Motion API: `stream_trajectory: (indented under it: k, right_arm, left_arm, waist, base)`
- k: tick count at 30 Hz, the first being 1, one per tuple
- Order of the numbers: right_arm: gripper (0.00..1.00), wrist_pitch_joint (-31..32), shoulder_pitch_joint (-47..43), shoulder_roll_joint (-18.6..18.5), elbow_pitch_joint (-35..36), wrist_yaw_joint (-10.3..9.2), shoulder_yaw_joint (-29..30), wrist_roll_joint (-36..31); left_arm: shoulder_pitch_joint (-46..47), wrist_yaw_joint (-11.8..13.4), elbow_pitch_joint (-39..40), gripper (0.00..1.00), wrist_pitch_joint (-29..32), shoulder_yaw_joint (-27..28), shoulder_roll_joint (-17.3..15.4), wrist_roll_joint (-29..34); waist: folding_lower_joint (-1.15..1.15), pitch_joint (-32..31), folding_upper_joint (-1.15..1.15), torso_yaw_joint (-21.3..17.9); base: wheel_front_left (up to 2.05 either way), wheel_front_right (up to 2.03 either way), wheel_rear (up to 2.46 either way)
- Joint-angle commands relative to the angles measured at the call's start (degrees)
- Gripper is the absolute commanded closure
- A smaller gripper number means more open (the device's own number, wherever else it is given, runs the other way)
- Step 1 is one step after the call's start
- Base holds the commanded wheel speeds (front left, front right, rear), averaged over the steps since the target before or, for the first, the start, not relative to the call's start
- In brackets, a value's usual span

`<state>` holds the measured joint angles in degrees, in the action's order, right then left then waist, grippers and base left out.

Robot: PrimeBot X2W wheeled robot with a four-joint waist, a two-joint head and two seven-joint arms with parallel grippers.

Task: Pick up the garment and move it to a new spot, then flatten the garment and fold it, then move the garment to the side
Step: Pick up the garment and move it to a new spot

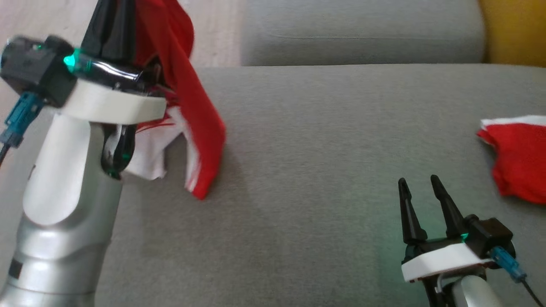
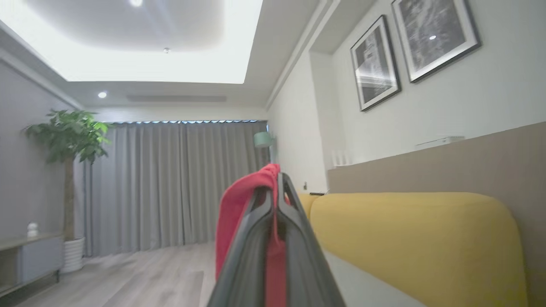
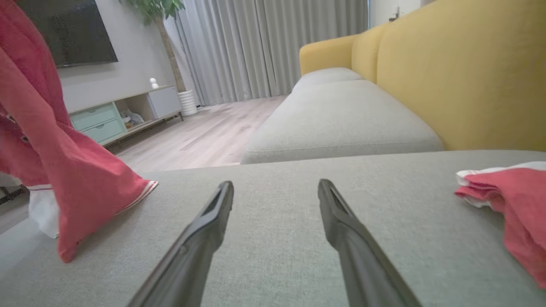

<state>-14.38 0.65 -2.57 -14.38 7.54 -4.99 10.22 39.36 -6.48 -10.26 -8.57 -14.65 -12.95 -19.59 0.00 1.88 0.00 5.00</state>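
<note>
My left gripper [image 1: 111, 17] is raised high at the left of the head view, shut on the red and white garment [image 1: 200, 115]. The garment hangs down from it, and its lower end touches the grey sofa seat [image 1: 324, 149]. In the left wrist view the dark fingers [image 2: 256, 238] press together on a fold of the red garment [image 2: 236, 209] that drapes over their left side. My right gripper [image 1: 420, 183] rests low over the seat at the lower right, open with nothing between its fingers. The right wrist view has this gripper [image 3: 275, 185] open and the garment [image 3: 64, 170] hanging far to its left.
A second red and white cloth [image 1: 518, 157] lies bunched on the seat at the right, close to the right gripper, also in the right wrist view [image 3: 512, 196]. A yellow sofa back [image 3: 460, 72] runs behind. Wood floor [image 3: 200, 136] lies past the seat's left edge.
</note>
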Motion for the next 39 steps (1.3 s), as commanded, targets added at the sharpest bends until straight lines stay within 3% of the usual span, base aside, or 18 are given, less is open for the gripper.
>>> stream_trajectory:
  k: [1, 13, 23, 30, 32, 36, 38, 39]
  right_arm:
    - [0.00, -0.62, 2.08, -0.31, 1.90, -0.05, -1.51, 0.63]
    - [0.00, -0.62, 2.17, -0.31, 2.06, -0.05, -2.18, 0.66]
    - [0.00, -0.62, 3.00, -0.31, 2.83, -0.05, -3.90, 0.17]
    - [0.00, -0.62, 4.53, -0.31, 3.87, -0.05, -5.56, 0.97]
    - [0.00, -0.62, 5.09, -0.31, 4.38, -0.05, -5.96, 1.56]
    - [0.00, -0.62, 6.13, -0.31, 5.32, -0.05, -7.70, 3.00]
    - [0.00, -0.62, 6.60, -0.31, 5.52, -0.05, -8.79, 3.80]
    - [0.00, -0.62, 6.84, -0.31, 5.59, -0.05, -9.27, 4.19]
  left_arm:
    - [4.36, 0.03, 2.90, 1.00, 0.15, 0.89, -2.40, 1.15]
    - [5.83, -0.50, 6.71, 1.00, -2.42, -3.11, -2.85, 1.96]
    - [4.93, -0.95, 7.14, 1.00, -2.43, -14.06, -0.30, -0.86]
    - [8.64, -0.99, 1.57, 1.00, -3.68, -22.64, 1.61, -3.76]
    - [11.00, -1.00, -1.31, 0.96, -3.78, -24.66, 1.38, -4.15]
    - [16.78, -1.00, -7.99, 0.96, -3.76, -28.40, 0.09, -5.11]
    - [19.62, -1.00, -11.17, 0.90, -3.86, -30.75, -0.44, -5.84]
    - [20.94, -1.00, -12.72, 0.74, -3.93, -31.92, -0.61, -6.26]
  waist:
    - [0.00, -0.40, 0.00, -2.72]
    - [0.00, -1.55, 0.00, -11.70]
    - [0.00, -0.74, 0.00, -18.23]
    - [0.00, 3.03, 0.00, -21.86]
    - [0.00, 4.67, 0.00, -22.56]
    - [0.00, 7.74, 0.00, -24.23]
    - [0.00, 8.87, 0.00, -25.16]
    - [0.00, 9.31, 0.00, -25.56]
  base:
    - [0.00, 0.00, 0.00]
    - [0.00, 0.00, 0.00]
    - [0.00, 0.00, 0.00]
    - [0.00, 0.00, 0.00]
    - [0.00, 0.00, 0.00]
    - [0.00, 0.00, 0.00]
    - [0.00, 0.00, 0.00]
    - [0.00, 0.00, 0.00]
